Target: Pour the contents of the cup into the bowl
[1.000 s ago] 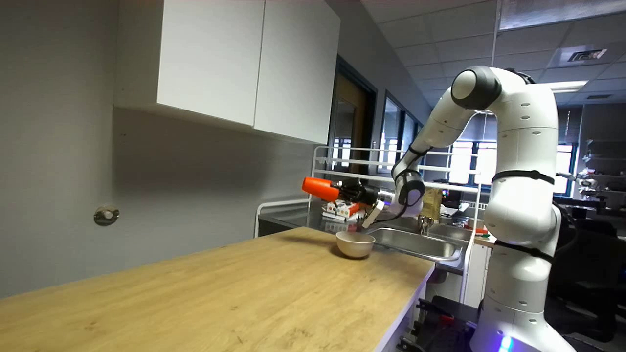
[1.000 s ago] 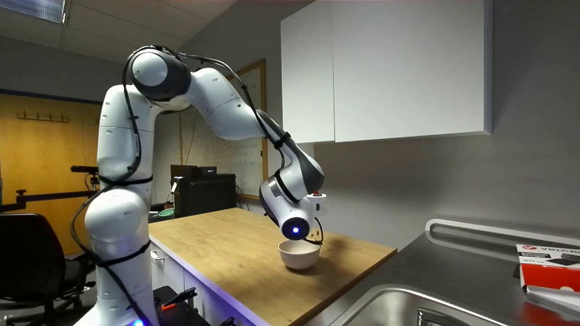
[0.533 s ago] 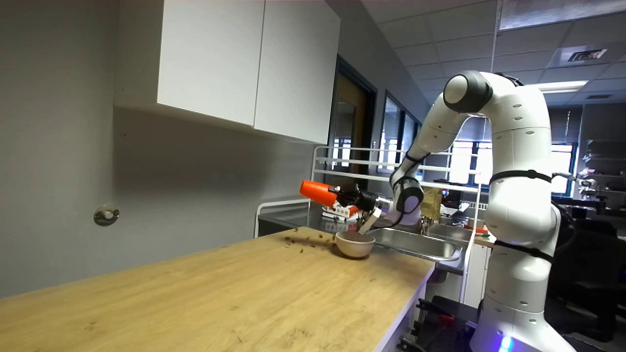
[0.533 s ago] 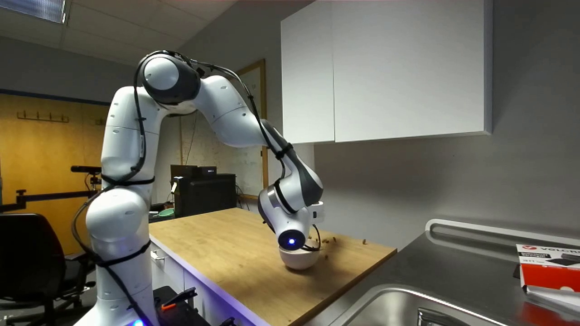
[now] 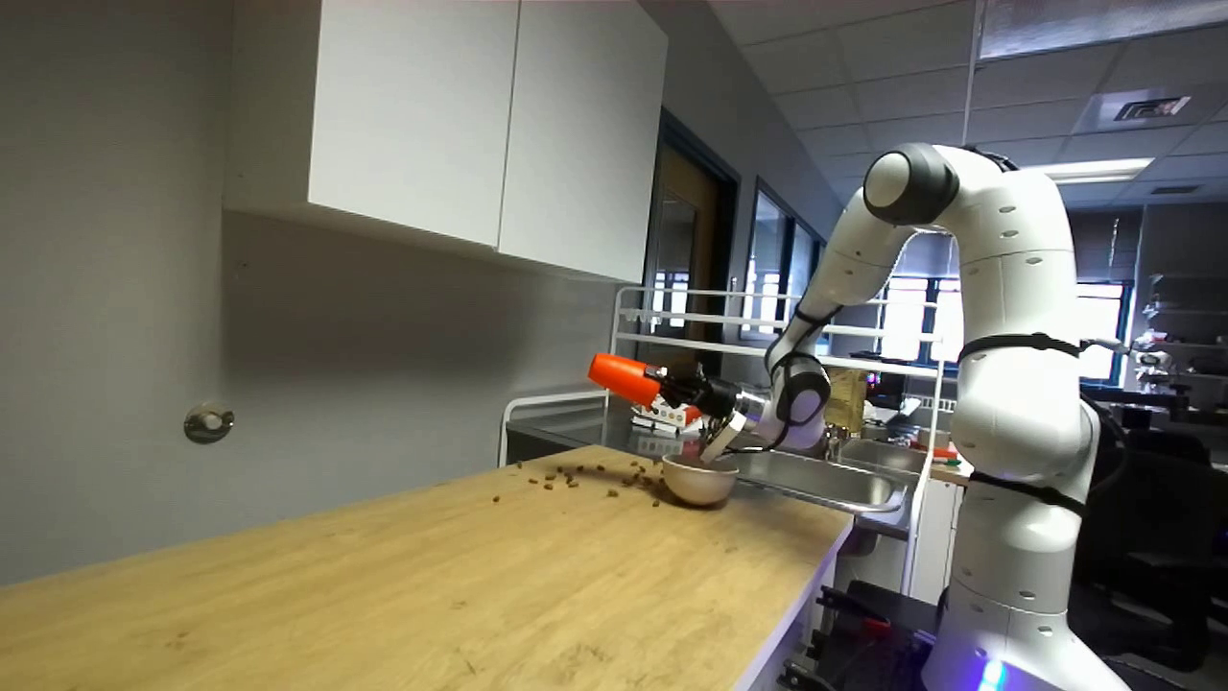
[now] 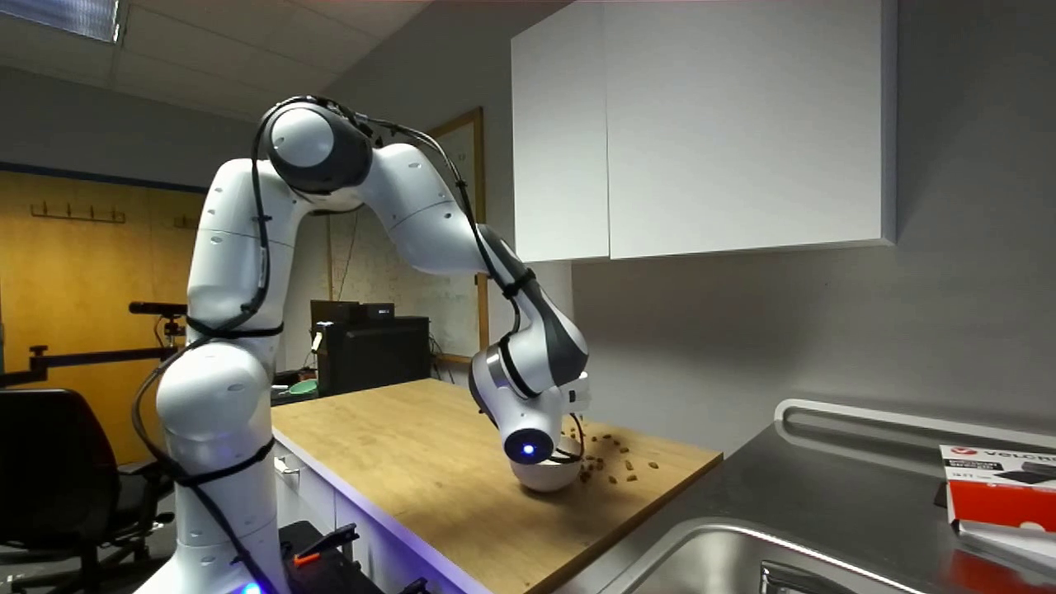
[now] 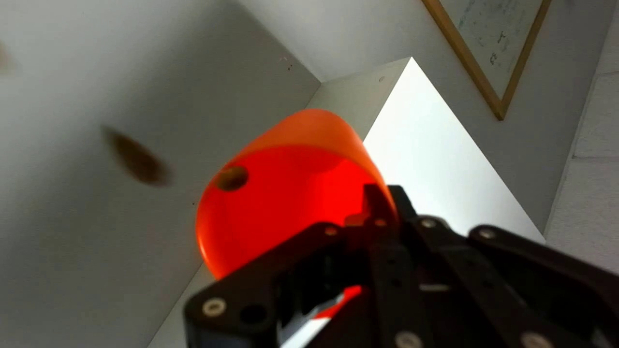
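Over the wood-grained worktop [image 5: 365, 605], from three o'clock in an exterior view, reaches the Franka arm [image 5: 1017, 403] with its black Robotiq hand [image 5: 659, 380]. At five o'clock from the hand sits the cream bowl [image 5: 700, 487], upright. The hand pinches the rim of the red-orange cup [image 5: 624, 378], which tilts, base toward ten o'clock. Brown bits [image 5: 613, 493] lie scattered at the bowl's nine o'clock.

Your site is a lab or office kitchenette; note the rectangular stainless-steel sink [image 5: 806, 477], white flat-fronted wall cupboard [image 5: 413, 115], wood-framed whiteboard [image 7: 495, 38], black office chair [image 6: 58, 470] and pale tiled ceiling [image 5: 892, 72].
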